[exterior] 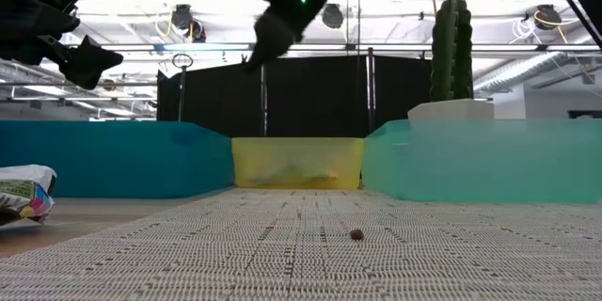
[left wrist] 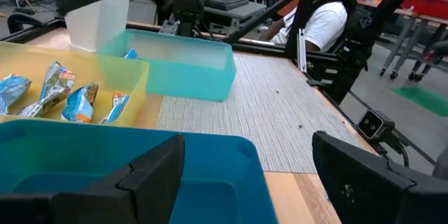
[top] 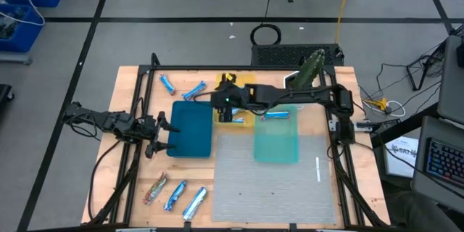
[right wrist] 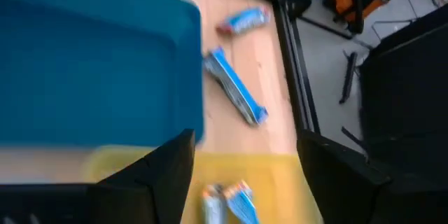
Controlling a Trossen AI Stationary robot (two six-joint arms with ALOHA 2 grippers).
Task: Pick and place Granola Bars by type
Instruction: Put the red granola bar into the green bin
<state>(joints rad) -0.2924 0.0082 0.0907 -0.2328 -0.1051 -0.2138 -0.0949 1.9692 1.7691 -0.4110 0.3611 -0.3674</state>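
Both arms are built from dark, near-black segments joined at rounded housings. The right arm (top: 290, 96) carries a small green indicator light near its wrist, visible from above and from table height. Black cables run alongside each arm, and further cables trail from the left arm (top: 109, 122) across the table edge. Each arm ends in a two-finger gripper. The left gripper (left wrist: 245, 182) has broad, flat, matte black fingers (left wrist: 364, 182) with angular, stepped edges. The right gripper (right wrist: 241, 175) has fingers (right wrist: 150, 175) of the same dark finish; their surface detail appears plain, though blur limits certainty. No markings are legible.
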